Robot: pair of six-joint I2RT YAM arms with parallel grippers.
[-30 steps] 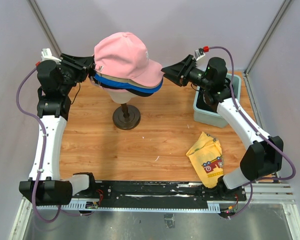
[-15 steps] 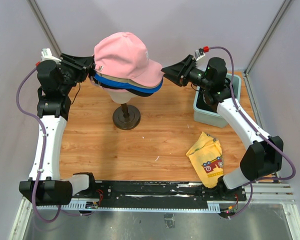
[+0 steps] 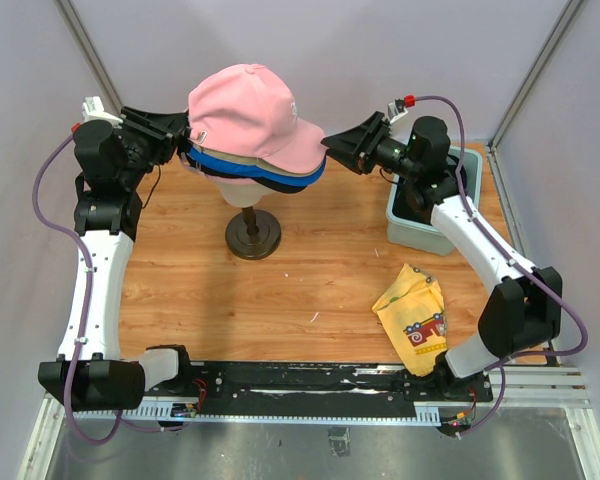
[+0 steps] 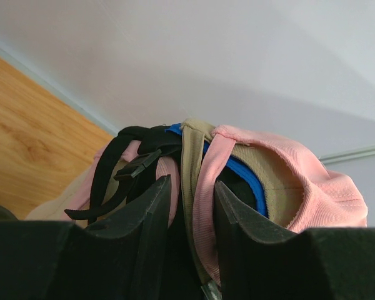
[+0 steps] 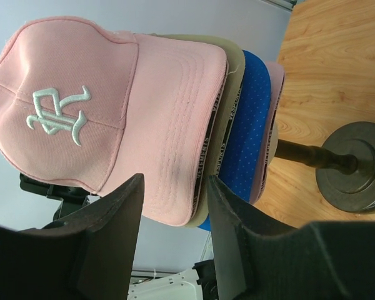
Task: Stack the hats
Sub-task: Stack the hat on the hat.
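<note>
Several hats sit stacked on the cream mannequin head (image 3: 242,191). The pink hat (image 3: 248,110) with white stitching is on top. Tan (image 3: 230,158), blue (image 3: 218,166) and black (image 3: 292,182) hats lie under it. My left gripper (image 3: 183,140) is at the back of the stack. In the left wrist view it (image 4: 190,212) is closed on the pink and tan back straps (image 4: 203,181). My right gripper (image 3: 327,148) is at the brim tips. In the right wrist view it (image 5: 175,206) is open, and the pink brim (image 5: 175,150) reaches between the fingers with a gap.
The head stands on a dark post with a round base (image 3: 253,235) on the wooden table. A grey-green bin (image 3: 420,228) sits at the right under my right arm. A yellow cloth with red print (image 3: 415,315) lies at the front right. Walls close in behind.
My right arm has shifted slightly left, toward the brims. The left arm and the hats have not moved.
</note>
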